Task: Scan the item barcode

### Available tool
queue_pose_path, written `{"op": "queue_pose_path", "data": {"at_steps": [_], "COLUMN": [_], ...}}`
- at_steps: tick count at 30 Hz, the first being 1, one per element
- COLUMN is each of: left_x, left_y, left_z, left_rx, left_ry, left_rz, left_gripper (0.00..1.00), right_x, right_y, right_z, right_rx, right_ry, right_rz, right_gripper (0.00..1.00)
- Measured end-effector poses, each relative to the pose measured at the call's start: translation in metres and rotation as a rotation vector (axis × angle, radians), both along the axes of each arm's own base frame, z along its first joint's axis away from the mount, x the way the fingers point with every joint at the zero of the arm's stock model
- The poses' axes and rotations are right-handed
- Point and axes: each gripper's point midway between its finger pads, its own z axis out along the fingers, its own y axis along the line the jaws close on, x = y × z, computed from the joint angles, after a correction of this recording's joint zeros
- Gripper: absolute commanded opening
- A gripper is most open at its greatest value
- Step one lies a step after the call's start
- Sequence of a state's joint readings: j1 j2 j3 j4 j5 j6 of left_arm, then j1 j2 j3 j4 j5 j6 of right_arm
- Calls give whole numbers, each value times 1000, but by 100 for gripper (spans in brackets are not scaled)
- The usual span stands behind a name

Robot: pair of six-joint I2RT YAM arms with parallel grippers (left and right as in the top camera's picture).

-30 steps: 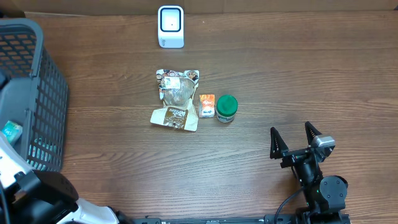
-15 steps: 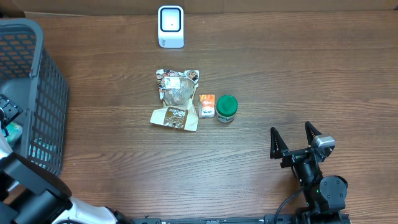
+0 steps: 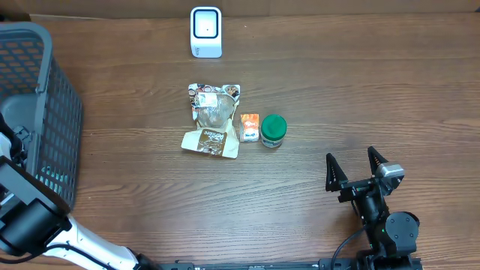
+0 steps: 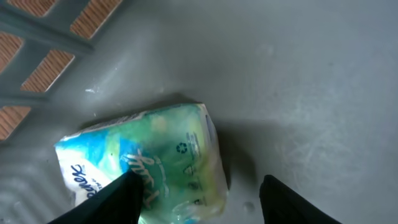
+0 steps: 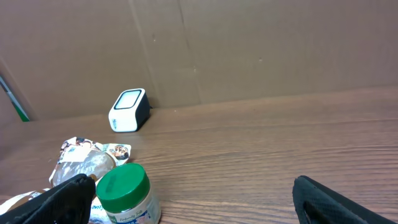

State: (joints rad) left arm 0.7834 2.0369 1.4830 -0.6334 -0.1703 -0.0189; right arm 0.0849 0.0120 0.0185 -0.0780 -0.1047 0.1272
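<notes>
In the left wrist view a green and blue tissue pack (image 4: 149, 165) lies on the grey floor of the basket (image 4: 311, 74). My left gripper (image 4: 205, 202) is open and low over it. Its left finger (image 4: 115, 202) overlaps the pack's near edge, and its right finger (image 4: 292, 202) stands apart from the pack. From overhead the left gripper (image 3: 15, 142) is inside the basket (image 3: 56, 112) and hides the pack. The white scanner (image 3: 205, 31) stands at the table's far edge. My right gripper (image 3: 356, 169) rests open and empty at the front right.
A clear snack pouch (image 3: 212, 120), a small orange box (image 3: 249, 126) and a green-lidded jar (image 3: 273, 130) lie together mid-table. The jar (image 5: 124, 193) sits just ahead of the right gripper's left finger. The basket's mesh walls enclose the left gripper.
The left arm has swung further over the basket and its gripper has come down over the tissue pack, which now hides under it from overhead. The right arm has not moved.
</notes>
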Motion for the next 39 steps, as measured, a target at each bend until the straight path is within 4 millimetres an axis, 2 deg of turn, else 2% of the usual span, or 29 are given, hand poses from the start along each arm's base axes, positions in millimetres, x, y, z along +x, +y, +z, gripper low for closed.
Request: {"op": "queue_pose_path", "data": {"at_steps": [7,11,18,20,22,23,24,33,39], "left_x": [0,-3,-6,-7,-7,-7,-6,-6,-23], "left_y": [4,4,2,2,2,3,3,2,-18], "left_z": [-3,-4,-5,-5,-5,-5,-5,-4,4], "left_rx": [13,15,6,7,10,11,14,21,-73], "left_ry": [8,22,39,42,42,38,34,34,89], "left_rz": [2,7,12,14,18,19,16,18,59], "left_gripper": [52,46,43,37,14,6,4,4,4], "right_x": [0,0,0,0,0,0,0,0,0], "right_y": [0,0,0,0,0,0,0,0,0], "right_z": [0,0,0,0,0,0,0,0,0], "right_rx": [0,0,0,0,0,0,0,0,0], "right_ry": [0,0,0,0,1,0,1,0,1], "right_rz": [0,0,0,0,0,0,0,0,0], "right_gripper": [100,100,100,100,100,100,100,100,100]}}
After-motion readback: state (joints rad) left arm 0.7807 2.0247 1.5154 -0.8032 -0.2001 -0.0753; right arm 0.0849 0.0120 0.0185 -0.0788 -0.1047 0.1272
